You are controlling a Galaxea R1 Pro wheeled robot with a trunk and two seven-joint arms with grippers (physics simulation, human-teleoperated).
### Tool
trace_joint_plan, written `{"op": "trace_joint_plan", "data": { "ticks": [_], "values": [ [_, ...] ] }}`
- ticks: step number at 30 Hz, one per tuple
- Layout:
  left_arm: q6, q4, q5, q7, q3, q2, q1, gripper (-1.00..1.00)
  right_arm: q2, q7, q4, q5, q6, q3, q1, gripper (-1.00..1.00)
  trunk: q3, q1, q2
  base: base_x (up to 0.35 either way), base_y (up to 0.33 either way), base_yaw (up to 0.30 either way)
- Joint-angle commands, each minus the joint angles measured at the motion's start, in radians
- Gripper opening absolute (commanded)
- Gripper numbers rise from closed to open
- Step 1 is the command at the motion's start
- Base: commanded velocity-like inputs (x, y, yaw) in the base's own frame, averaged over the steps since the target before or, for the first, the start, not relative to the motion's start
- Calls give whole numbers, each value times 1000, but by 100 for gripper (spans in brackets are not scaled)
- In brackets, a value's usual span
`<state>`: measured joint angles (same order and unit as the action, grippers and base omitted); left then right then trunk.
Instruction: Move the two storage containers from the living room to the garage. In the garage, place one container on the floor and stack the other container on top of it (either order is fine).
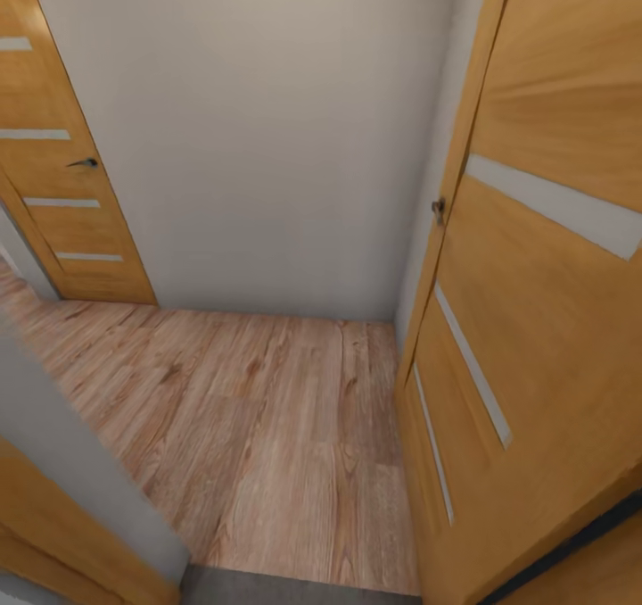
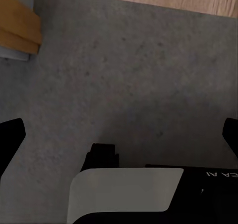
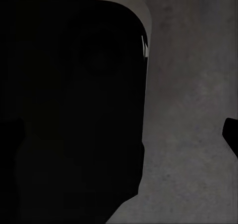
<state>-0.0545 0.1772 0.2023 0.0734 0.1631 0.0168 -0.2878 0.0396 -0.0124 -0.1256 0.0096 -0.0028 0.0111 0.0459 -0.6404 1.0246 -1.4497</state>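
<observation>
Facing left end effector [image 2: 119, 132]: grey concrete floor [image 2: 134, 70]

Dark grey speckled concrete floor [image 3: 191, 110] beneath the right wrist camera. Large black robot body part [image 3: 69, 110] with a pale rim across much of the frame. At the edge, a black tip, possibly one gripper finger [image 3: 231, 135].

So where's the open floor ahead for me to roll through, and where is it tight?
Open wood plank floor runs ahead to the pale wall, between the wall corner at left and the open wooden door at right. It is tight beside that door. Under the left hand, bare grey concrete floor reaches the wood edge.
</observation>
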Motion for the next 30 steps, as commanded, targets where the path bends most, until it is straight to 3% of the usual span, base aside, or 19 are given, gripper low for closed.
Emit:
{"op": "trace_joint_plan", "data": {
  "ticks": [1,15,30],
  "values": [
    [-4,-1,9,5,9,0,-1,100,0,-2,0,1,0,1,0,100,-1,0,0,261,-3,0],
    [-4,-1,9,6,8,1,-1,100,1,-4,0,1,0,1,1,100,-1,0,0,175,38,0],
    [-4,-1,9,6,9,5,-1,100,0,-4,-1,0,0,1,1,100,-1,0,0,34,74,0]
  ]
}}
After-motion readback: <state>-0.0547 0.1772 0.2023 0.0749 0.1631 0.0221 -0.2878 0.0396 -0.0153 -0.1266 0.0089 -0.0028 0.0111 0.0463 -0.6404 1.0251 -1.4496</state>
